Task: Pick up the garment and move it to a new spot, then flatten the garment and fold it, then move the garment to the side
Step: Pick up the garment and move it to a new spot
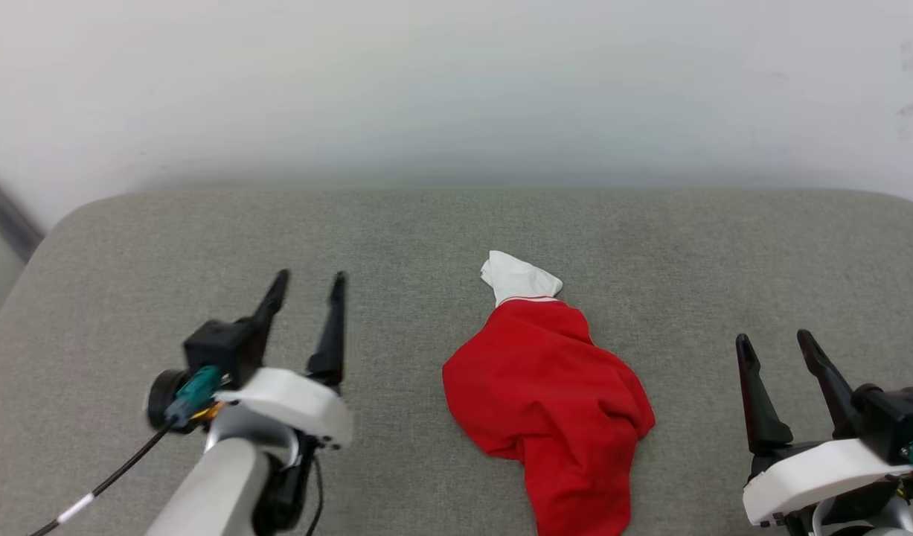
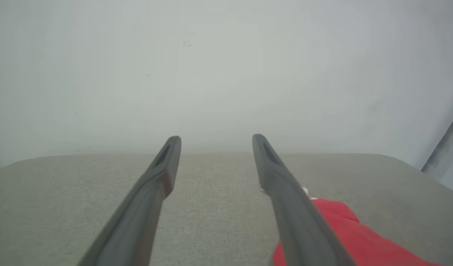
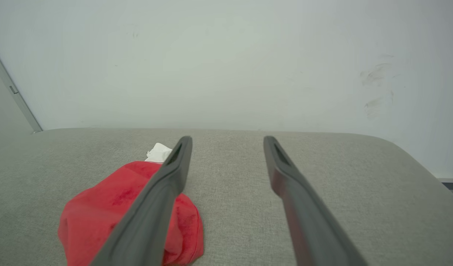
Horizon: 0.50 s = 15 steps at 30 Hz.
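The garment (image 1: 549, 394) lies crumpled in a red heap on the grey fabric surface (image 1: 456, 223), with one white sleeve (image 1: 519, 278) poking out at its far end; its print is hidden. My left gripper (image 1: 307, 281) hovers open to the garment's left, nothing between its fingers. My right gripper (image 1: 776, 344) stands open to the garment's right, also holding nothing. In the left wrist view the garment (image 2: 344, 232) shows at the lower right behind one finger (image 2: 285, 192). In the right wrist view the garment (image 3: 104, 210) lies left of my open right gripper (image 3: 228, 142).
A pale wall (image 1: 456, 89) rises right behind the grey surface's far edge. A grey metal strip (image 1: 6, 216) runs down at the far left. The surface has rounded corners and open room on both sides of the garment.
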Available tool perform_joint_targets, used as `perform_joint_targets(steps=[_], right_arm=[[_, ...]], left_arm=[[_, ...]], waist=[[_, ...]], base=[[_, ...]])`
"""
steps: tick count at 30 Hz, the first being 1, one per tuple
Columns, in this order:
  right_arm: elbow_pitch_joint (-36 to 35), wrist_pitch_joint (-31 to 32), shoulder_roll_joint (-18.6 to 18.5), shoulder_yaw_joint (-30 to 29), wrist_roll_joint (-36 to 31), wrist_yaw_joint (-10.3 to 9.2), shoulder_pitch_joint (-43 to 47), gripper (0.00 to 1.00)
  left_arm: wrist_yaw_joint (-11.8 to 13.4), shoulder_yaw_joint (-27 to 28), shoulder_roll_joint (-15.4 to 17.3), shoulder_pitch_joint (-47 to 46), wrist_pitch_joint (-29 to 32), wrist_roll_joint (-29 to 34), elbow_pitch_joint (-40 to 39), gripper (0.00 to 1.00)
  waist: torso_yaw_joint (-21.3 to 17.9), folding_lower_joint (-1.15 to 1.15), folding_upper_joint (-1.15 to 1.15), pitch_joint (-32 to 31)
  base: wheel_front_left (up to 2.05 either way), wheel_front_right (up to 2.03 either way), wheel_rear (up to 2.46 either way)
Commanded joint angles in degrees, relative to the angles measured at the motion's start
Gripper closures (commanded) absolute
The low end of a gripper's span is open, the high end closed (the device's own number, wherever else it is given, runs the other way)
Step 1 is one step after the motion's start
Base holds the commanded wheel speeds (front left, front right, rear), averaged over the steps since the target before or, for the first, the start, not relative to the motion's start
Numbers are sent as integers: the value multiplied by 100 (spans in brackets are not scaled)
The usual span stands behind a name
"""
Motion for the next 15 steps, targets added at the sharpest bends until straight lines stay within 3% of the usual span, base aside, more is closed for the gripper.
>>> perform_joint_targets(steps=[1,10,15], right_arm=[[-28,24,6,4,12,-2,91,0],[-13,110,5,7,48,-2,259,0],[-5,136,6,19,54,-2,304,0]], left_arm=[[78,74,68,190,-35,-20,-33,0],[305,205,281,885,-7,-127,-224,0],[301,135,330,933,83,-108,-359,0]], waist=[[19,0,0,-30],[-16,0,0,-140],[7,0,0,-184]], base=[[0,0,0],[0,0,0],[0,0,0]])
